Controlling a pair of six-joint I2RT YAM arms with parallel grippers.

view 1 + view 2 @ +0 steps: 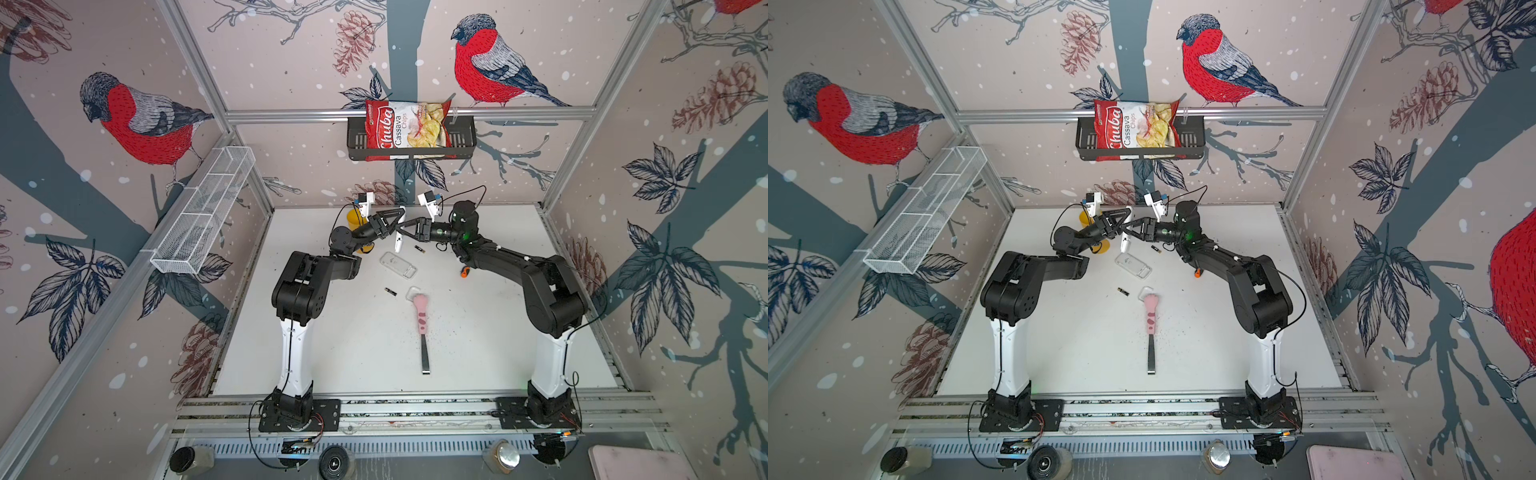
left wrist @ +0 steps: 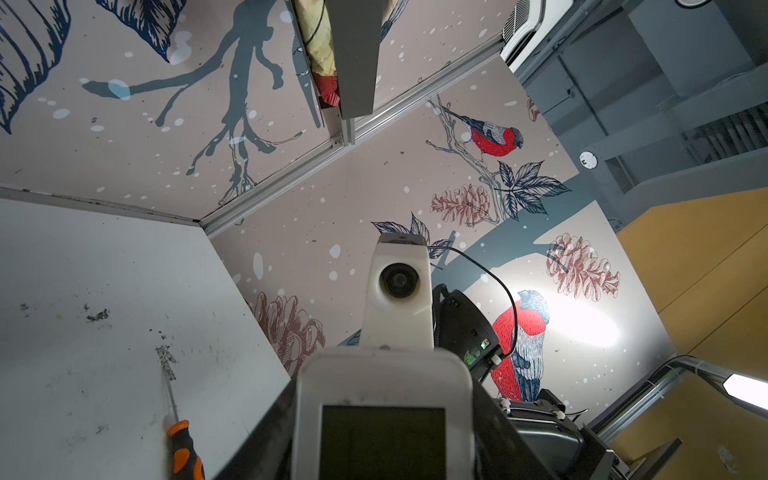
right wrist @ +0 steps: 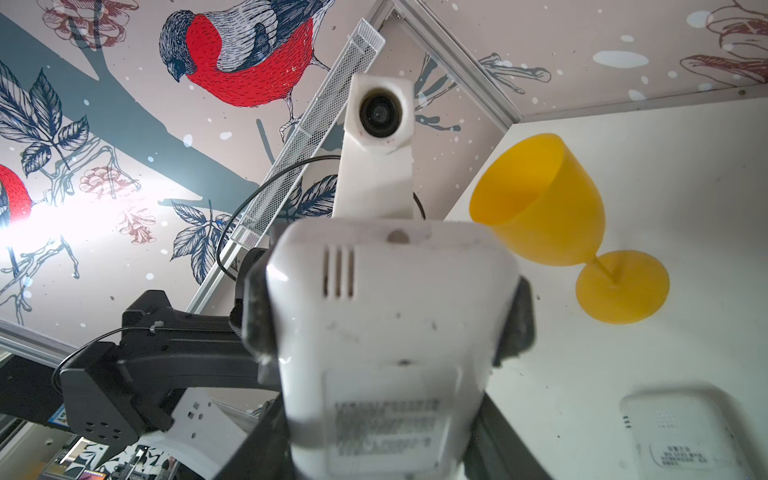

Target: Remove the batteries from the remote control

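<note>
**Mia:** Where is the remote control [image 1: 398, 244]?

**Ben:** At the back of the table [image 1: 332, 353], between the two arms. The left gripper [image 2: 384, 399] pinches it tight. Its black fingers [image 3: 253, 307] press on both sides.

**Mia:** And the right gripper [image 3: 382, 436]?

**Ben:** Its jaws sit on each side of the remote control, but I cannot tell if they squeeze it.

**Mia:** Where are the batteries [image 1: 419, 249]?

**Ben:** Two lie on the table. One is just right of the remote control. One is nearer the front, near the pink-handled tool [image 1: 422, 320]. A clear cover [image 1: 398, 264] lies between them.
</note>
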